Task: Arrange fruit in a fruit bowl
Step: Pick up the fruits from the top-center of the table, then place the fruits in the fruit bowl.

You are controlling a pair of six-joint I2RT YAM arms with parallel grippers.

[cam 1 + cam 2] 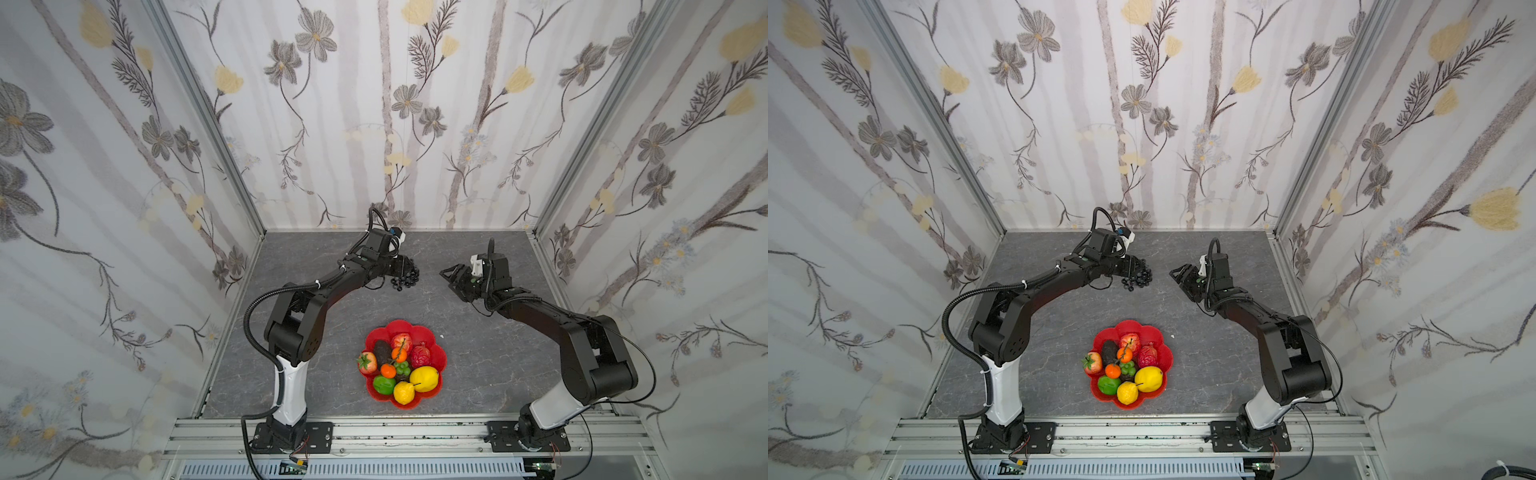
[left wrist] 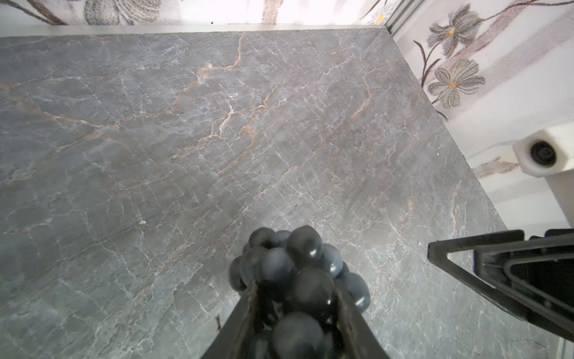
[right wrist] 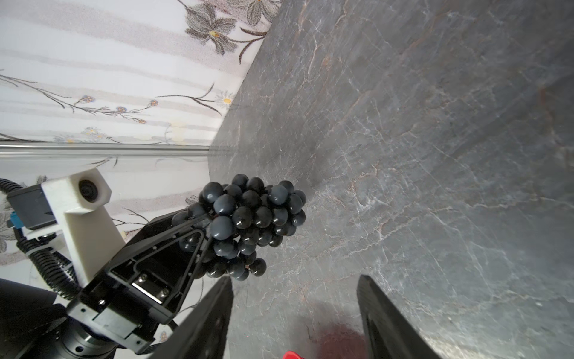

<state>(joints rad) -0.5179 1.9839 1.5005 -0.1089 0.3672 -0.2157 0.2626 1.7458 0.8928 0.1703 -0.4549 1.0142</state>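
In a top view the left gripper point(image 1: 404, 271) pinches the grapes point(image 1: 410, 280), well apart from the red bowl point(image 1: 422, 330) of fruit point(image 1: 424, 378). The left wrist view shows its fingers point(image 2: 239, 320) pressing the grapes from both sides. In the right wrist view the right gripper point(image 3: 295, 279) stands spread.

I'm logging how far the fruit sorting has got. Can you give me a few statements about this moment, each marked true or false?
1. The grapes lie in the fruit bowl. False: the left gripper is closed on them, far from the bowl.
2. The right gripper is open with nothing between its fingers. True.
3. The lemon is in the bowl. True.
4. The strawberry lies outside the bowl. False: it sits inside, against the rim.
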